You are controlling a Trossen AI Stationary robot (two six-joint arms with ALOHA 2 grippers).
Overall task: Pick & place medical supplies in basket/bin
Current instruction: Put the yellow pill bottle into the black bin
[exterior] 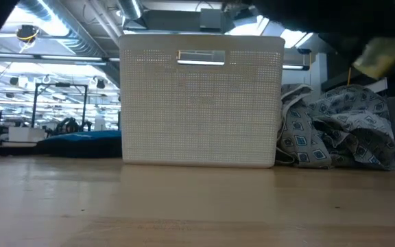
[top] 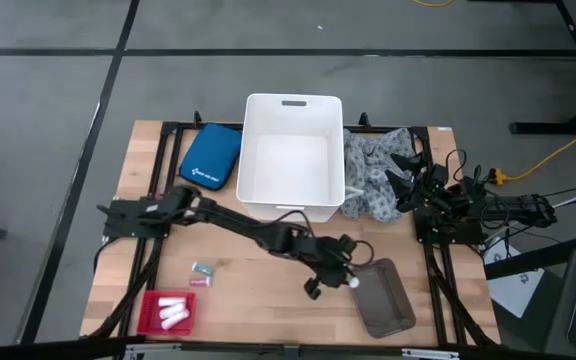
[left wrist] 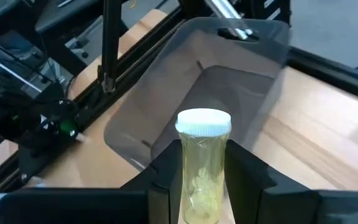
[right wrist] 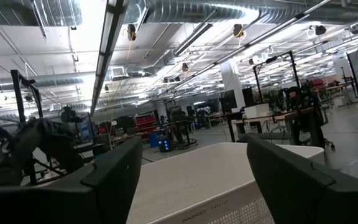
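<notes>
Left fingers point(left wrist: 247, 180) clamp capped vial point(left wrist: 202, 168).

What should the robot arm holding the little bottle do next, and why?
Probably lower it into the grey tray. The left tool is shut on a white-capped clear bottle above the grey tray, and the tub sits farther back.

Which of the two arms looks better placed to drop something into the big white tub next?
The left. Its claw already grips a small clear white-capped bottle above the grey tray, near the white tub. The right claw is open and empty beside the tub.
</notes>
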